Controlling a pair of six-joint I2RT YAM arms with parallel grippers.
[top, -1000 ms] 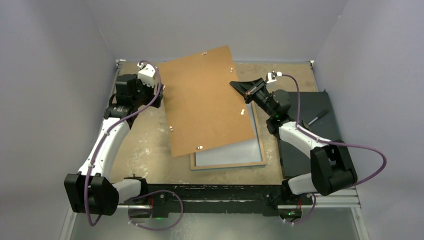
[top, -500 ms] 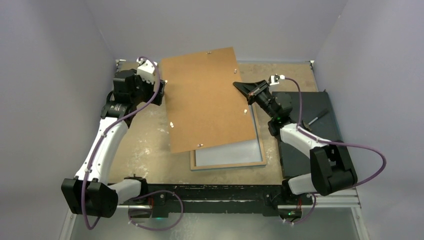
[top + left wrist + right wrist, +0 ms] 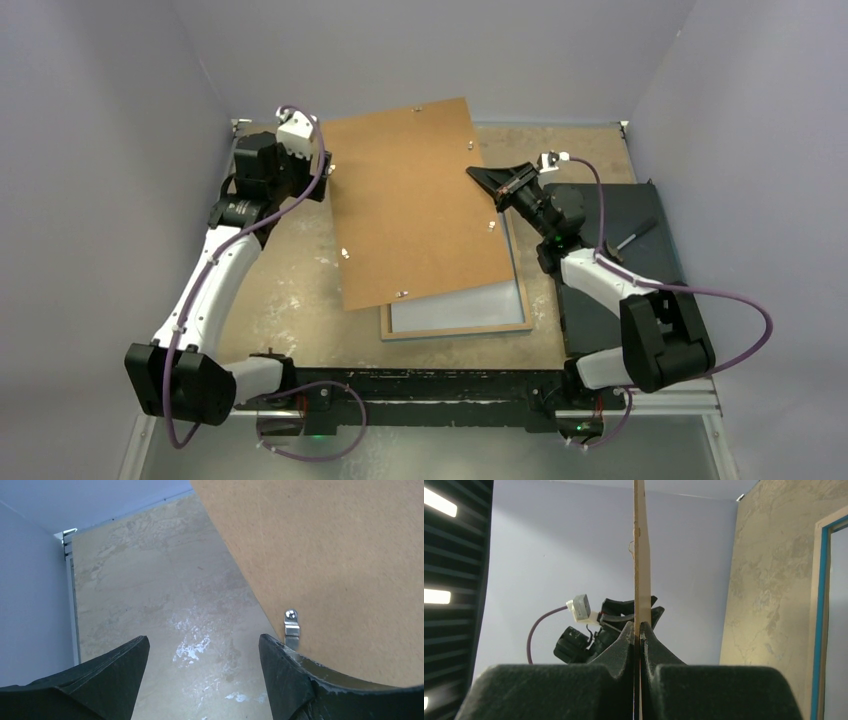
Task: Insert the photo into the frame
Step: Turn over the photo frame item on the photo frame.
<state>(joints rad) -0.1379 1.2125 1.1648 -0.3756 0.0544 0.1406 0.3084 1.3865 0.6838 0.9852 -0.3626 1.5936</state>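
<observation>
frame (image 3: 455, 329): flat on the desk (image 3: 290, 290), near-centre. Near rail and both near corners exposed. Wood-coloured rim faces up; blue lip shows on its inner edge in the right wrist view.
frame interior: pale grey panel inside the rim. Can't tell whether it's bare glass or a print's white back.
photo: no balloon side showing in any view, so location can't be confirmed.
black mat (image 3: 650, 210): right side of the desk, beside the frame. A small stick-like tool (image 3: 630, 238) lies on it.
backing board (image 3: 415, 200): brown, skewed against the frame, covering the frame's far part in the top view. Can't tell if its near edge touches the frame.
clips: small metal tabs along the board edges; one (image 3: 291, 625) sits just beside the left gripper's right finger.
right gripper (image 3: 497, 186): clamped on the board's right edge. Wrist view shows the board edge-on, pinched between both fingers.
left gripper (image 3: 322, 170): fingers spread, nothing between them, bare desk below. Sits at the board's left edge, far-left of the desk.
board far edge: reaches the back wall area, past the desk's far rim in the top view.
</observation>
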